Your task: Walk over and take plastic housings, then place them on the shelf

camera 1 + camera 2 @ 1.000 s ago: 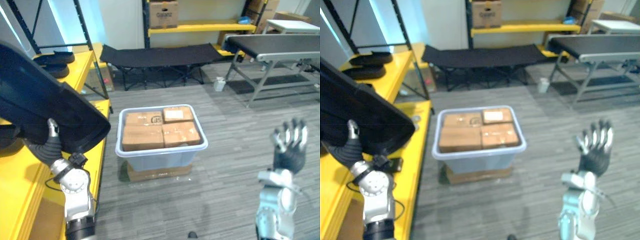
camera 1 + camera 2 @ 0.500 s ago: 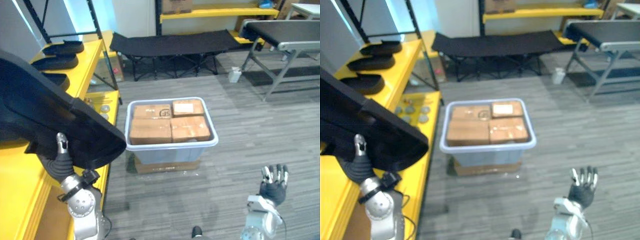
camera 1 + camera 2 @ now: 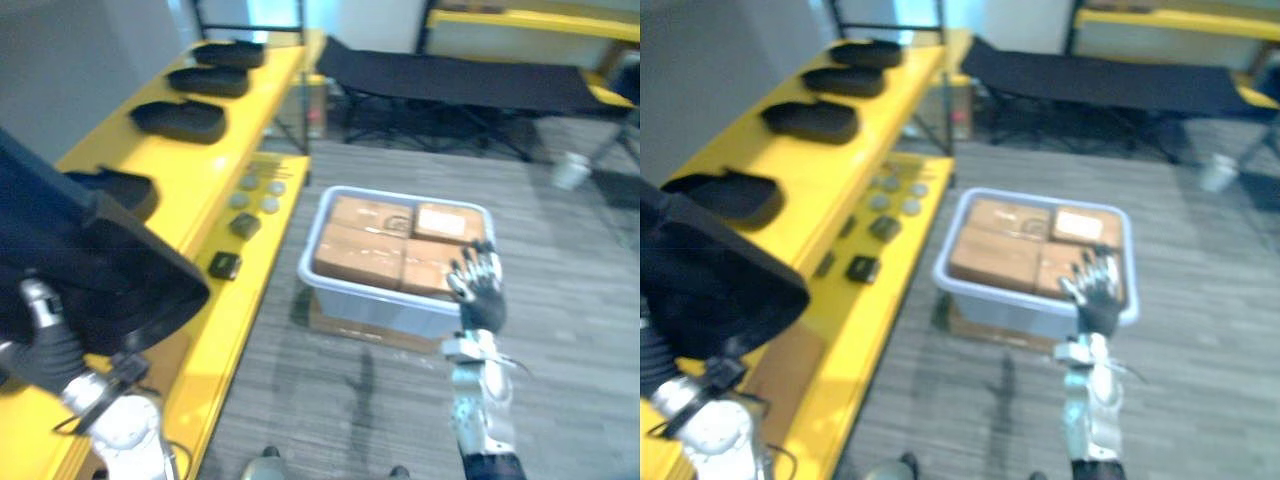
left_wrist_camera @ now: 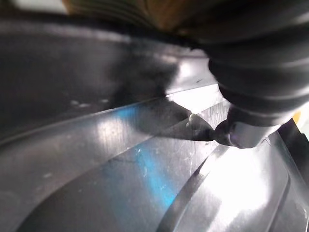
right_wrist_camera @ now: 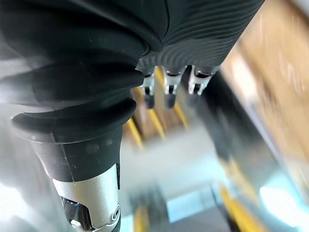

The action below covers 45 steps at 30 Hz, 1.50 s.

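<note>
The housing (image 3: 80, 260), a large black moulded shell, is seen over the near end of the yellow shelf (image 3: 195, 180), carried from below by the left hand (image 3: 45, 340). The hand is largely hidden under the shell, but it is clasped on the shell. In the left wrist view the shell's glossy, scuffed inner face (image 4: 120, 159) is pressed close against the hand.

The right hand (image 3: 478, 285) is raised in front of the bin (image 3: 308, 272) of boxes (image 3: 365, 250), released, with fingers spread and nothing held.

Four more housings (image 3: 182, 120) are laid in a row along the shelf top, from the near part to the far end. Small parts (image 3: 224, 265) lie on the lower ledge by its floor-side edge.

Handling is judged as follows. The shell is likely light for its bulk, thin-walled, fairly stiff but liable to flex. The gloss suggests a slippery surface. With support from one side only, tipping is a risk. A hold on the rim is advised, with the free hand set under the opposite edge before lowering.
</note>
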Tool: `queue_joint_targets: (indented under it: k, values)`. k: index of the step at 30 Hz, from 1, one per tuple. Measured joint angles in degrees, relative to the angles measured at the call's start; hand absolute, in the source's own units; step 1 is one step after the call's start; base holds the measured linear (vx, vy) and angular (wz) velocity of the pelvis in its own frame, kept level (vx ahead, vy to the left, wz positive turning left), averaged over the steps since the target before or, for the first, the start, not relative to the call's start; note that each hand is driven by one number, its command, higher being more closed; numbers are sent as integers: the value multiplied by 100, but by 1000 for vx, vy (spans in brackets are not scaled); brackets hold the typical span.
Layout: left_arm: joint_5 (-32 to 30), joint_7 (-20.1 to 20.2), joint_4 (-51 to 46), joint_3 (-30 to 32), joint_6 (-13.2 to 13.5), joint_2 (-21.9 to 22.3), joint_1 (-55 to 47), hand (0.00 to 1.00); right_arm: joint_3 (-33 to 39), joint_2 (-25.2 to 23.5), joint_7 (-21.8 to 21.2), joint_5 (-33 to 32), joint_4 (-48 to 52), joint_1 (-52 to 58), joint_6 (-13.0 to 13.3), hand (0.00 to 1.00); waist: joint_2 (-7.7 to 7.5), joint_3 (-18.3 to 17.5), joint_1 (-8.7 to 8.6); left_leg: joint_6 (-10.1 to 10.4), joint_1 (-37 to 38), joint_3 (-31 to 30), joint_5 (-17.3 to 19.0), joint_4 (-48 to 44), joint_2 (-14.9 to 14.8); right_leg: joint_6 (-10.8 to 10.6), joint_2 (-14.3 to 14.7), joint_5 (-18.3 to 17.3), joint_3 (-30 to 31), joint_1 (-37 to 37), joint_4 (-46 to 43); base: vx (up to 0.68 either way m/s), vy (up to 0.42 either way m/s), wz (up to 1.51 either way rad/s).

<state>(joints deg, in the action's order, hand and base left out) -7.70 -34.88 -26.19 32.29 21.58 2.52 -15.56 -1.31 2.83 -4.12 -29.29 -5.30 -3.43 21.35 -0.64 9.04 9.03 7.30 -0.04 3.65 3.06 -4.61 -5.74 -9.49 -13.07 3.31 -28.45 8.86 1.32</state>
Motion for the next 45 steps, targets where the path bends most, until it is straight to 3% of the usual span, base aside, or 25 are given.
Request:
queue_joint_targets:
  k: [3,5,8,10,15,17,19,21,24,27,32,36,39,41,43,45]
  values:
    - [-10,-98,-40,646,-9,6,-425,100,-540,-21,-74,76,-149,-326,-1,0,-6,-3,360,-15,-7,-309,5,0,62,13,-8,-12,-331,191,-20,41,39,65]
    - [12,-117,-41,1108,-7,37,-756,100,-1007,-54,-92,80,-353,-615,-10,0,-31,-15,712,-39,-28,-598,22,-2,117,34,-27,-26,-609,320,-118,47,36,64]
    - [147,-85,-71,1553,232,208,-942,100,-1391,-225,3,372,-501,-944,-212,0,-150,-85,991,-78,-189,-804,59,-111,196,52,-74,-36,-785,333,-195,48,39,43]
    - [290,-48,-96,1635,402,396,-937,100,-1550,-239,53,563,-528,-1046,-360,0,-166,-95,1085,-115,-217,-837,143,-262,245,53,-123,-37,-792,373,-247,35,64,16]
    - [265,-46,-261,1637,514,413,-924,100,-1538,71,40,665,-525,-1033,-566,0,-197,-121,1051,-167,-545,-958,506,-983,302,174,-190,-203,-806,358,-496,-18,64,9]
    - [261,-46,-257,1604,515,397,-876,100,-1450,261,40,649,-524,-1024,-602,0,-203,-99,978,-187,-876,-1112,705,-1506,361,176,-258,-493,-997,317,-804,-56,70,33]
    - [268,-39,-255,1600,519,348,-763,100,-1307,361,81,650,-515,-1012,-600,0,-232,-25,939,-190,-1240,-1374,830,-1917,481,39,-307,-801,-1318,351,-1048,-117,49,71]
    - [280,-35,-253,1600,567,274,-674,100,-1179,404,226,662,-509,-993,-590,0,-257,99,976,-192,-1489,-1625,870,-2111,560,36,-310,-1020,-1596,366,-1217,-127,55,79]
    - [325,105,-249,1599,630,231,-675,100,-1140,338,421,782,-480,-772,-426,0,-302,463,1090,-206,-1658,-1693,900,-2343,607,241,-541,-1454,-1863,369,-1990,-82,74,79]
    - [329,140,-235,1595,637,227,-778,100,-1134,324,395,815,-485,-746,-373,0,-268,528,1133,-219,-1750,-1660,879,-2611,689,244,-718,-1519,-1853,387,-2402,-13,70,39]
    - [314,127,-229,1594,709,184,-890,100,-1109,318,114,910,-487,-834,-156,0,-270,552,1228,-256,-1810,-1609,884,-2490,829,198,-729,-1561,-1855,451,-2089,-6,33,7]
    - [275,228,-221,1594,730,-211,-875,100,-1110,397,80,1094,-483,-834,-143,0,-294,539,1168,-280,-1755,-1946,661,-2269,1082,105,-625,-1477,-1792,738,-1935,32,2,78]
    - [294,600,-223,1593,833,-621,-858,100,-969,445,215,1100,-467,-778,-144,0,-329,529,1041,-232,-1522,-2738,246,-1827,1416,251,-596,-1347,-1163,818,-2502,55,-67,154]
    - [540,969,-222,1541,853,-699,-845,100,-811,455,449,1265,-422,-760,-135,0,-304,539,1042,-132,-1407,-3234,-68,-1412,1453,348,-374,-1762,-636,687,-2641,-17,-190,114]
    - [753,1149,-215,1399,849,-636,-871,100,-786,454,577,1433,-419,-806,-135,0,-275,551,1091,-29,-1459,-3276,-148,-1365,1453,433,-252,-1914,-593,624,-2412,-111,-169,35]
    - [786,1212,-228,1357,853,-615,-917,100,-784,452,648,1559,-386,-747,-122,0,-98,554,1065,7,-1526,-3099,-237,-1271,1255,393,-54,-1937,-547,631,-2160,-133,-82,-12]
